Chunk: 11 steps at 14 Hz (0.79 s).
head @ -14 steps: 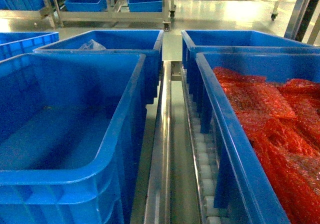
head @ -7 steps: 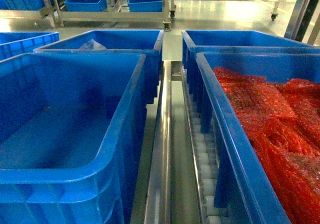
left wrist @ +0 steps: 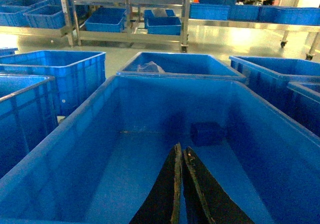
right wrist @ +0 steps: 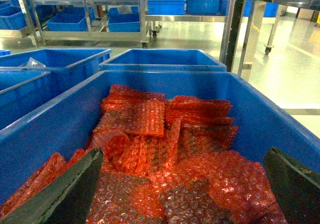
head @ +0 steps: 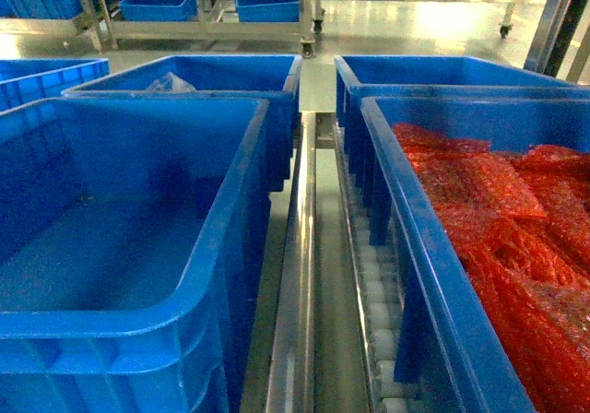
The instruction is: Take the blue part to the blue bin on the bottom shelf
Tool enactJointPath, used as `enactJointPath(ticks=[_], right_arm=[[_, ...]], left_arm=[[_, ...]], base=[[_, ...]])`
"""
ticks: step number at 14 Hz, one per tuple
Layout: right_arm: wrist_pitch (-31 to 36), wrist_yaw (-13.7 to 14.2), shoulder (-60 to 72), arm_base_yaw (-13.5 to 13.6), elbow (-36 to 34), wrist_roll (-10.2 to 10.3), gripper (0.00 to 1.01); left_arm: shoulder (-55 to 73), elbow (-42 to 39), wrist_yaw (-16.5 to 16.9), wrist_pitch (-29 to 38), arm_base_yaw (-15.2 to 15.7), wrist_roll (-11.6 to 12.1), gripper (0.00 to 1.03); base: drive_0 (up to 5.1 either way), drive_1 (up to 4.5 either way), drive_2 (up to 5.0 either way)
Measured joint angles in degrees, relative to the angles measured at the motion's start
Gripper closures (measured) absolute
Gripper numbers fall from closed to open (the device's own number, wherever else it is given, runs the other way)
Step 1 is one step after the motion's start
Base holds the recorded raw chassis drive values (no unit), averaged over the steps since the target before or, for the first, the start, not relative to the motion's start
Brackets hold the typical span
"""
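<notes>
Two bins (head: pixel 138 247) left of central rail (head: pixel 297 275), two bins (head: pixel 433 275) right, bubble-wrap packs (head: pixel 516 238) in near right one

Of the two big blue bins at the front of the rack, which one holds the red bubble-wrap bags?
The front right bin, beside the central rail. The front left bin shows only a small blue part on its blue floor.

Blue bins (head: pixel 230 238) of smooth, faintly glossy moulded plastic; red bubble-wrap bags (right wrist: pixel 165 149) crinkled and shiny; bottom shelf (head: pixel 297 275) of brushed steel rail with white plastic rollers (head: pixel 378 302); floor (right wrist: pixel 295 64) polished, reflective.
</notes>
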Motion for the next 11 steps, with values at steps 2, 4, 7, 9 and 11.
enactJointPath(ticks=[2, 4, 7, 9, 11], right_arm=[[0.0, 0.0, 0.0, 0.0, 0.0, 0.0, 0.03], [0.0, 0.0, 0.0, 0.0, 0.0, 0.0, 0.03], [-0.04, 0.02, 0.0, 0.0, 0.0, 0.0, 0.03], [0.04, -0.02, 0.0, 0.0, 0.0, 0.0, 0.03], [-0.02, 0.0, 0.0, 0.0, 0.0, 0.0, 0.03]], left_arm=[[-3.02, 0.02, 0.0, -3.06, 0.0, 0.0, 1.01], [-5.64, 0.0, 0.0, -5.79, 0.0, 0.0, 1.01], [-15.61, 0.04, -0.04, -17.97, 0.0, 0.02, 1.01], [-16.35, 0.04, -0.04, -17.68, 0.0, 0.09, 1.01], [-16.35, 0.04, 0.0, -17.44, 0.0, 0.09, 0.95]], base=[[0.0, 0.0, 0.0], [0.0, 0.0, 0.0], [0.0, 0.0, 0.0], [0.0, 0.0, 0.0], [0.0, 0.0, 0.0]])
